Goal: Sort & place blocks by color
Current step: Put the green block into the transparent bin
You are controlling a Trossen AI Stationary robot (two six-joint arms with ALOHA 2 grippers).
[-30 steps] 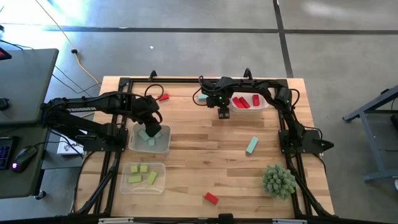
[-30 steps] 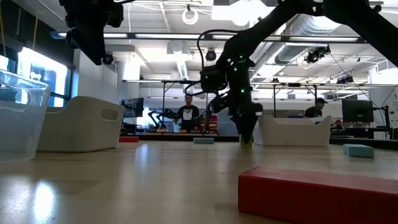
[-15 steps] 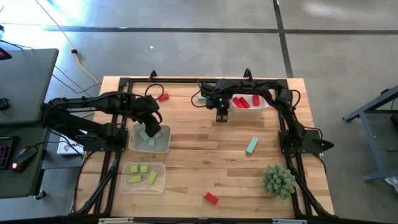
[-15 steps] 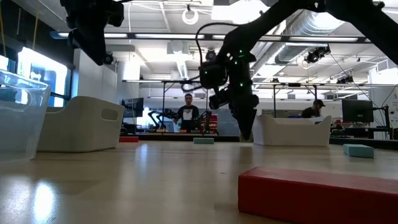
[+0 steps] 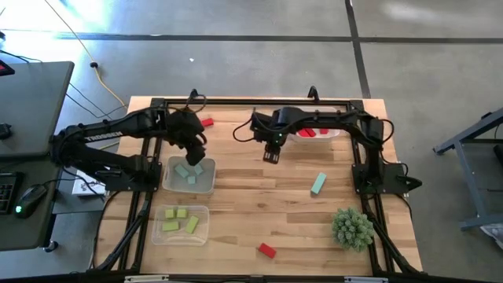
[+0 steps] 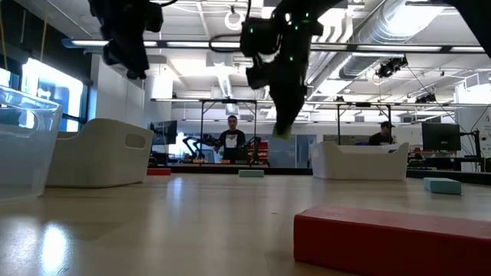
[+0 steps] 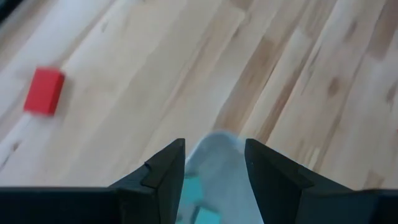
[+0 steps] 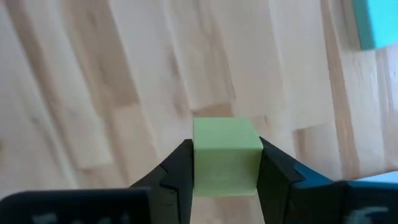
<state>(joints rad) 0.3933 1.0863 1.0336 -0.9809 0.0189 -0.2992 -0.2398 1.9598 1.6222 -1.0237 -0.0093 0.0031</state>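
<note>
The wooden worktop point(image 5: 259, 204) carries everything, with the two dark arms reaching in from its sides. Near its right front corner, well apart from both hands, sits a spiky green plant ball point(image 5: 352, 227).

Three trays come next. The tray of teal blocks point(image 5: 189, 175) lies directly below the left hand point(image 5: 193, 153), which hangs above it with its fingers parted and nothing between them; the left wrist view shows teal pieces in the tray under the gap. The tray of yellow-green blocks point(image 5: 181, 222) sits just in front of that tray, farther from the left hand. The tray of red blocks point(image 5: 318, 132) lies at the back of the worktop, behind and to the right of the right hand point(image 5: 270, 155).

The right hand is lifted off the worktop, in the low view hanging high above the surface, and grips a yellow-green cube point(image 8: 225, 157) squarely between its two fingers.

Loose blocks remain on the wood. A teal bar point(image 5: 317, 184) lies to the right and front of the right hand, well apart from it. A red block point(image 5: 267, 251) lies near the front edge, far in front of the right hand. Another red block point(image 5: 207, 123) lies just behind the left hand, near the back edge.
</note>
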